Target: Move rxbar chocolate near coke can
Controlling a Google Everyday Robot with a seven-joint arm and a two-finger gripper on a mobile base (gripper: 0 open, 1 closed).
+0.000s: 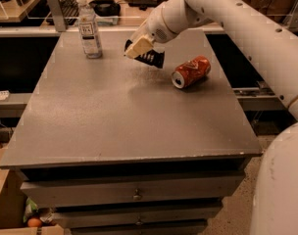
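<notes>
The rxbar chocolate (pixel 152 58) is a flat black wrapper held in my gripper (pixel 137 48), just above the grey table top (pixel 129 111), left of centre at the back. The gripper is starting to open around the bar, and its tan fingers (pixel 139 46) cover the bar's left end. The coke can (pixel 190 72), red with a silver end, lies on its side on the table a short way to the right of the bar. My white arm (pixel 222 13) reaches in from the upper right.
A clear plastic water bottle (pixel 88 27) with a white label stands at the table's back left. A shelf with dark items runs behind the table. Drawers (pixel 134 192) sit under the table front. My white body (pixel 281 190) fills the lower right.
</notes>
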